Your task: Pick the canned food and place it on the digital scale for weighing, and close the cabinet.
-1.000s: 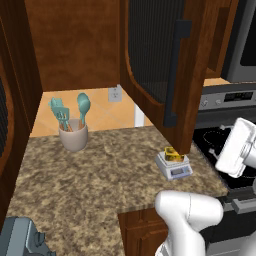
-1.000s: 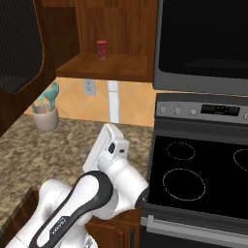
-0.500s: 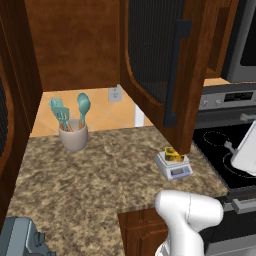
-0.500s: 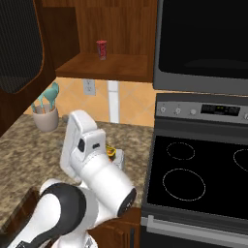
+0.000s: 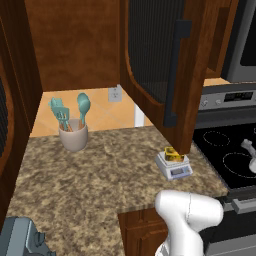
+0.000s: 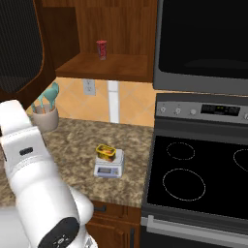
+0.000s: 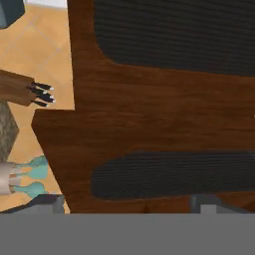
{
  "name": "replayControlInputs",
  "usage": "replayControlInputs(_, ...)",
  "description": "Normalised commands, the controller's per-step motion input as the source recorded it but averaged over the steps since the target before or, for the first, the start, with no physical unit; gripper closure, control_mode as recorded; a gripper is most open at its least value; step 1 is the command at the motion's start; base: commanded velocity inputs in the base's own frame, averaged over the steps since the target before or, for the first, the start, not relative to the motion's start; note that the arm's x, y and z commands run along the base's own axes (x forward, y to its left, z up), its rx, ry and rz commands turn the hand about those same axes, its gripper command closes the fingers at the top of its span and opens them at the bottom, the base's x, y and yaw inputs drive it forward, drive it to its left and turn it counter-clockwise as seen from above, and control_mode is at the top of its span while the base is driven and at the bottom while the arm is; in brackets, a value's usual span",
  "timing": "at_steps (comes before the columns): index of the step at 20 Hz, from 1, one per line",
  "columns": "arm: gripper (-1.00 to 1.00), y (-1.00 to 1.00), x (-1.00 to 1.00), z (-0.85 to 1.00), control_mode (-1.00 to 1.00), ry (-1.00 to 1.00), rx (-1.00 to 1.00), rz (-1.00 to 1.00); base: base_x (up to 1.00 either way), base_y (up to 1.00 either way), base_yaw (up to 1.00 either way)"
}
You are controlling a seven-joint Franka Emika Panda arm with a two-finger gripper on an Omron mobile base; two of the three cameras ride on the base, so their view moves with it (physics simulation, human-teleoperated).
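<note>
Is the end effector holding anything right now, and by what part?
Nothing held: the end effector is open, facing the cabinet door; the canned food sits on the digital scale.

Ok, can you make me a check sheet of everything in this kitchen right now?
Surface: speckled brown stone counter.
Job's things: small flat yellow tin sits on the small light-grey square scale; reddish-brown wall cabinet door with dark ribbed panel hangs open.
Clutter: beige crock of teal utensils; small red can on the cabinet shelf; brown knife block.
Hand: open, dark finger tips point at the door's wood and ribbed panels, holding nothing.
Cables: nothing seen.
Surroundings: black stove top, dark microwave, white wall socket.
</note>
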Motion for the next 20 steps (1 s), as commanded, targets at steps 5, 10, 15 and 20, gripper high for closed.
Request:
replayControlInputs(5, -1.00, 1.00, -0.71, 0.00, -1.00, -0.23, 0.03, -0.15, 0.00, 0.00, 0.00)
replayControlInputs(10, -1.00, 1.00, -0.26, -0.14, -1.00, -0.09, 0.00, -0.21, 0.00, 0.00, 0.00)
replayControlInputs(15, -1.00, 1.00, -0.01, -0.31, -1.00, -0.19, 0.04, -0.26, 0.00, 0.00, 0.00)
replayControlInputs(20, -1.00, 1.00, 0.23, -0.37, -1.00, -0.21, 0.01, -0.30, 0.00, 0.00, 0.00)
